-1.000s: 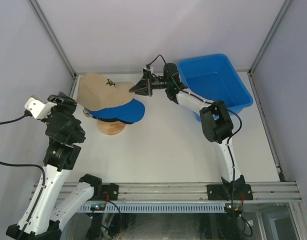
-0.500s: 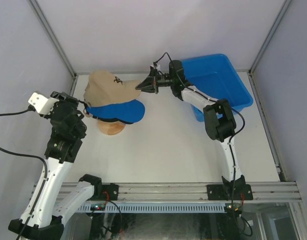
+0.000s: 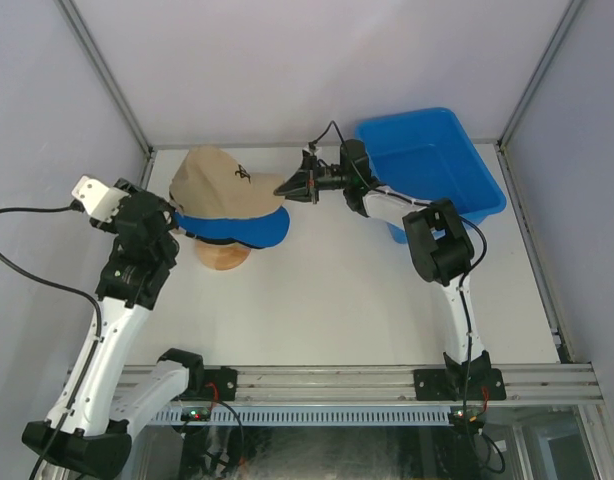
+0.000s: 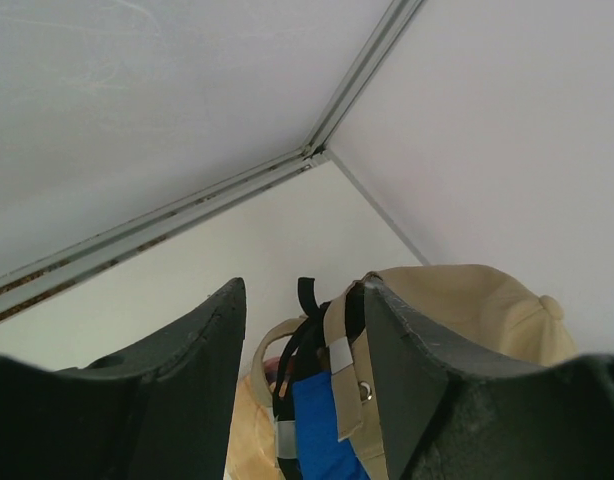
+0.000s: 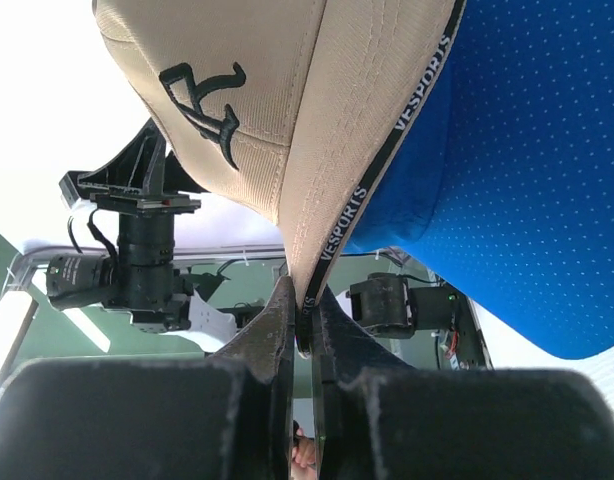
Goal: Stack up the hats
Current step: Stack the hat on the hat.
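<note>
Since the earlier frame the tan cap point(image 3: 222, 182) has slid further over the wooden head-form stand point(image 3: 222, 256), and the left gripper point(image 4: 302, 298) has closed in on the stand's left side. Nearest the arms, the stand sits on the white table point(image 3: 337, 290), its pale round base showing under the caps on the near side. A blue cap point(image 3: 249, 227) sits on the stand, and the tan cap lies on top of it, tilted, so the blue brim shows along the tan cap's near and right edges. Both caps have their long axis running left to right, brims to the stand's right and rear straps to its left. The left gripper is just beside those straps with its jaws spread, holding nothing; a black strap point(image 4: 305, 300) and a tan strap show through the gap. Right of the stand, the right gripper point(image 5: 303, 300) has its fingers pressed together on the edge of the tan brim. A black trim strip along that brim reads "VESPORTS", and a dark embroidered emblem marks the front of the tan crown. Farther off, to the stand's far right, is a blue bin point(image 3: 477, 190), with the right arm stretching past its near left corner.
</note>
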Available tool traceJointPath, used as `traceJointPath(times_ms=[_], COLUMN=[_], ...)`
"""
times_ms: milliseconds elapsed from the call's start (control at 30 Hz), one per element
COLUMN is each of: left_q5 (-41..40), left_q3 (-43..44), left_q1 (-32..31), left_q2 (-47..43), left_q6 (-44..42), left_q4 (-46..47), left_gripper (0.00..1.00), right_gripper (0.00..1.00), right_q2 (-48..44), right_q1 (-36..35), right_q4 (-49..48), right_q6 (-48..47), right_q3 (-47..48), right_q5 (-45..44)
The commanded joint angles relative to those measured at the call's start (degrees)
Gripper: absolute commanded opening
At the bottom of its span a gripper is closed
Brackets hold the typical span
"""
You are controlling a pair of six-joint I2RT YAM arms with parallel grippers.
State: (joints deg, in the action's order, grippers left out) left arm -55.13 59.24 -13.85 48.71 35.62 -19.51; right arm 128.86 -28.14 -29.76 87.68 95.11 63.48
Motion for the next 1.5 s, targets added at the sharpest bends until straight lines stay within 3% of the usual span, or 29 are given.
traceJointPath(times_ms=[0,200,400,633,867,1133,1267,1467], left_q5=[0.8,8.9,30.7,47.2,59.1,66.7,71.7,74.1], left_q3=[3.3,4.4,5.2,3.4,1.1,-1.2,-2.3,-1.3], left_q1=[1.4,8.4,22.3,30.9,34.1,36.2,37.0,37.3], left_q2=[0.6,2.2,5.5,9.4,13.3,15.7,16.7,18.2], left_q6=[4.1,11.1,20.8,26.6,28.2,30.1,31.3,29.1], left_q4=[-3.1,-8.5,-12.6,-11.0,-6.8,-1.1,3.1,1.0], left_gripper=[0.55,0.59,0.6,0.6,0.58,0.56,0.47,0.33], right_gripper=[0.0,0.0,0.0,0.0,0.0,0.0,0.0,0.0], right_q2=[-2.1,0.0,0.7,1.7,2.3,3.6,4.4,5.1], right_q1=[-2.1,-4.2,-3.8,-2.9,-3.1,-3.1,-2.9,-2.6], right_q4=[-7.8,-2.9,5.3,7.7,8.2,8.8,8.8,8.6], right_q6=[2.7,-1.7,-8.5,-11.0,-11.5,-11.6,-11.2,-10.5], right_q3=[-1.3,1.3,1.8,2.5,4.3,7.0,8.4,9.8], right_q5=[2.8,3.5,3.2,3.5,3.6,4.0,4.0,3.9])
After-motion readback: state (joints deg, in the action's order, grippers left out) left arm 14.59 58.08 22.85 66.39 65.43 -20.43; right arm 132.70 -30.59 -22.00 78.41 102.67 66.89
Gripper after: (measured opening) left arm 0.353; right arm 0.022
